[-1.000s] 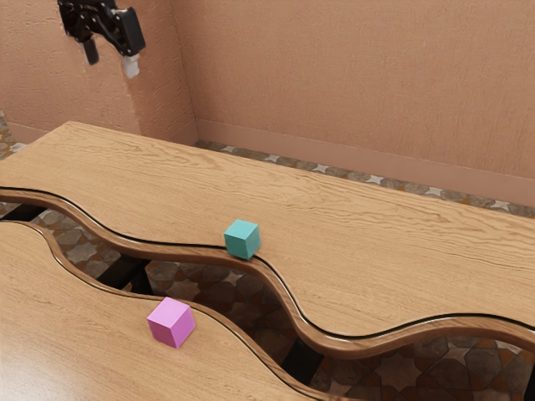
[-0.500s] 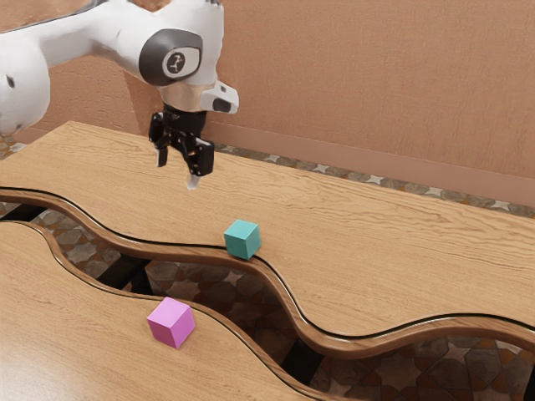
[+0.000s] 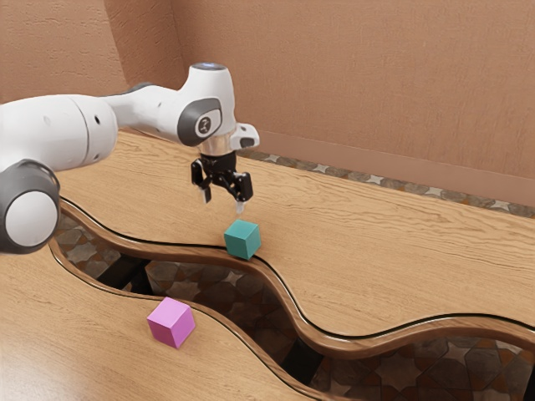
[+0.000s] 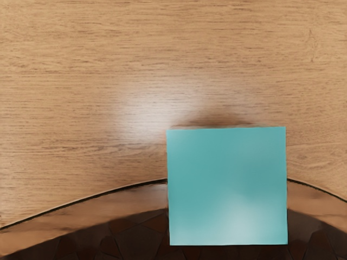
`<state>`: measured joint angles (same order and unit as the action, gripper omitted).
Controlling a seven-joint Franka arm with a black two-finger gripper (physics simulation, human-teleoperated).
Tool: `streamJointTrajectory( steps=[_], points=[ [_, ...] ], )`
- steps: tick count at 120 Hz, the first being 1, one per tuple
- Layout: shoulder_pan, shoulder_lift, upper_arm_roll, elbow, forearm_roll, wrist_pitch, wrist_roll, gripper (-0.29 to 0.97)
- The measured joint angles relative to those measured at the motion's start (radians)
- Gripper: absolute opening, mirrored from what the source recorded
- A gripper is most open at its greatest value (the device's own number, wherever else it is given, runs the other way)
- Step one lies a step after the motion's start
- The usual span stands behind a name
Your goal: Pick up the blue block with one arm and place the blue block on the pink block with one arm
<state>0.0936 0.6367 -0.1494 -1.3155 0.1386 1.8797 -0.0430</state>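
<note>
The blue block [image 3: 242, 239] is teal, the pink block [image 3: 171, 322] bright pink, the worktop [image 3: 393, 242] light brown with wood grain and dark-lined edges, the arm [image 3: 58, 142] white, its end effector [image 3: 222, 200] black.

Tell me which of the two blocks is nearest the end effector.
The blue block, on the far tabletop at its wavy edge, just under the end effector. The pink block lies farther off, on the near tabletop across the gap.
</note>
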Motion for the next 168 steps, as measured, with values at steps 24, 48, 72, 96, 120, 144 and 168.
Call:
streamJointTrajectory(
  steps=[24,48,72,96,120,144,168],
  points=[
    [-0.003,0.001,-0.003,0.003,0.0,0.033,-0.009,0.68],
    [-0.021,0.063,-0.002,0.033,-0.002,0.05,-0.016,0.68],
    [-0.024,0.109,0.003,0.036,-0.003,0.083,-0.019,0.68],
    [-0.029,0.134,0.003,0.03,-0.006,0.113,-0.017,0.68],
    [-0.034,0.16,0.002,0.023,-0.008,0.141,-0.016,0.68],
    [-0.031,0.167,0.004,0.02,-0.015,0.152,-0.016,0.59],
    [-0.031,0.165,0.003,0.02,-0.016,0.156,-0.016,0.39]
  ],
)
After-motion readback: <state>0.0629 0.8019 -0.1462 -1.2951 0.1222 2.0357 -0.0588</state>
